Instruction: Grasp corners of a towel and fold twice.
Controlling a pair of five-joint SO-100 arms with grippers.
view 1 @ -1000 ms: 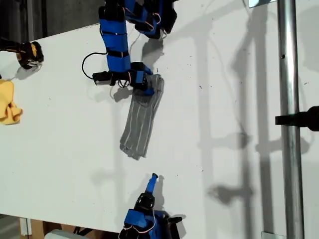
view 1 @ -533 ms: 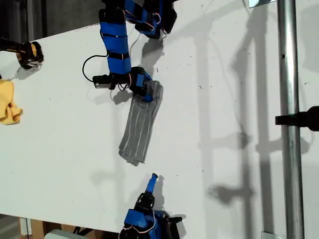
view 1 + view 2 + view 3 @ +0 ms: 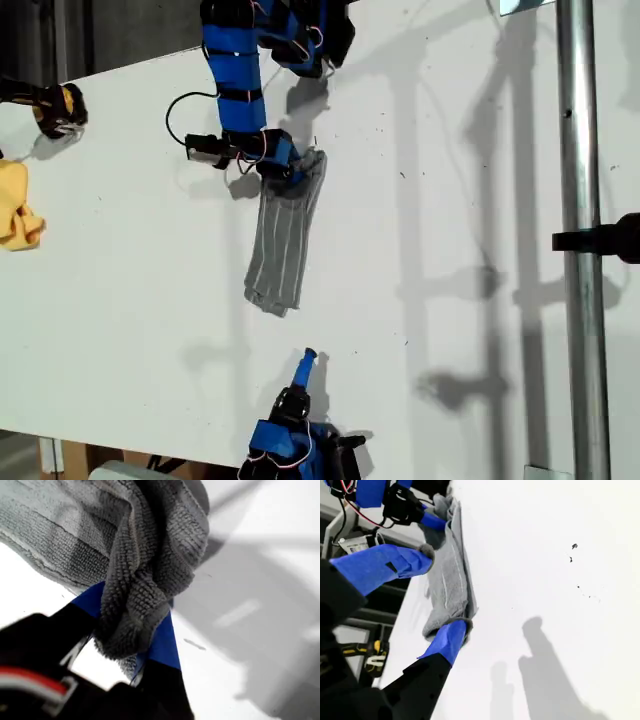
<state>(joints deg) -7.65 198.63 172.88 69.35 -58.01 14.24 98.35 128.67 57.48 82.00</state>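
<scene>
The towel (image 3: 283,240) lies on the white table as a narrow grey strip with pale stripes, folded lengthwise. My first gripper (image 3: 289,172) is shut on the strip's upper end in the exterior view. In the first wrist view the cloth (image 3: 150,555) is bunched between the blue jaws of my first gripper (image 3: 131,626), so single corners cannot be told apart there. My second gripper (image 3: 308,356) stands open just below the strip's free end, apart from it. The second wrist view shows the towel (image 3: 447,580) beyond its spread fingers (image 3: 449,639).
A yellow cloth (image 3: 18,212) and a black-and-yellow tool (image 3: 55,105) sit at the exterior view's left edge. A metal pole (image 3: 580,300) with a black clamp (image 3: 608,238) runs down the exterior view's right. White table (image 3: 450,200) lies between.
My first gripper shifted slightly with the held end. The towel's free end swung toward the exterior view's left, then back and a little upward. The second arm has not moved.
</scene>
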